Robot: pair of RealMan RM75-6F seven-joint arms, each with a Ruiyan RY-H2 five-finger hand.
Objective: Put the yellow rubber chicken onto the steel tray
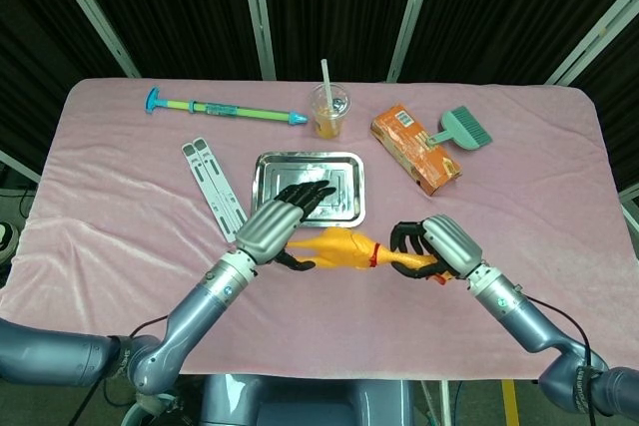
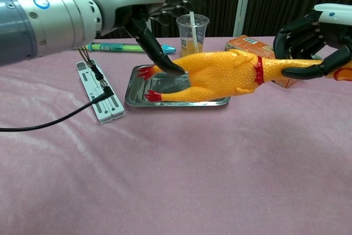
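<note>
The yellow rubber chicken [image 1: 336,246] hangs level above the cloth, just in front of the steel tray [image 1: 310,156]. In the chest view its red feet appear over the left end of the tray [image 2: 135,100]. My right hand [image 1: 441,246] grips the chicken's neck behind the red collar; in the chest view the right hand [image 2: 314,32] wraps that neck. My left hand [image 1: 268,231] is at the chicken's tail end with fingers spread over the tray. In the chest view the left hand [image 2: 142,10] holds nothing, and one fingertip [image 2: 171,69] lies against the chicken [image 2: 220,72].
A white folding stand [image 1: 216,190] lies left of the tray, with a black cable [image 2: 55,126] hanging from my left arm above the cloth. Behind the tray are a green and blue pump toy [image 1: 225,108], a plastic cup with a straw [image 1: 329,110], an orange box [image 1: 414,150] and a teal brush [image 1: 465,128].
</note>
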